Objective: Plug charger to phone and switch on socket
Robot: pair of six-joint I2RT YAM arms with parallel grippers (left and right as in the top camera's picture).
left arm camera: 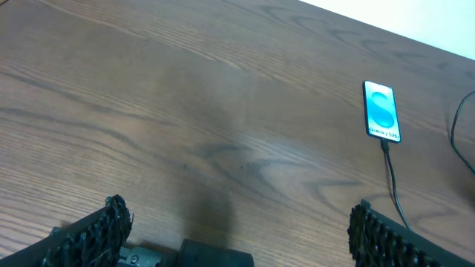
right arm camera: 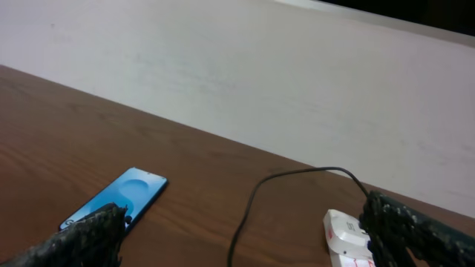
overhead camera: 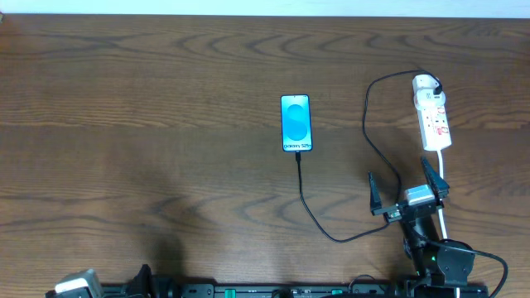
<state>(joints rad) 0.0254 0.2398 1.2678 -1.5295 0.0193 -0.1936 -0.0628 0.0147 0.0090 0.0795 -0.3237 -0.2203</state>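
The phone point(overhead camera: 296, 123) lies flat mid-table, cyan screen up. The black charger cable point(overhead camera: 331, 233) runs from the phone's near end, loops along the table and up to the plug at the far end of the white socket strip point(overhead camera: 434, 116). Its connector sits at the phone's near edge. My right gripper point(overhead camera: 407, 189) is open and empty, near the table's front, just in front of the strip. My left gripper point(left arm camera: 236, 222) is open and empty at the front left. The phone point(left arm camera: 381, 110) and cable point(left arm camera: 392, 182) show in the left wrist view. The right wrist view shows the phone point(right arm camera: 122, 194), cable point(right arm camera: 256, 196) and strip point(right arm camera: 347, 236).
The strip's white cord point(overhead camera: 444, 170) runs toward the front beside my right arm. The dark wooden table point(overhead camera: 149, 124) spreads left of the phone. A pale wall point(right arm camera: 245, 74) stands behind the table's far edge.
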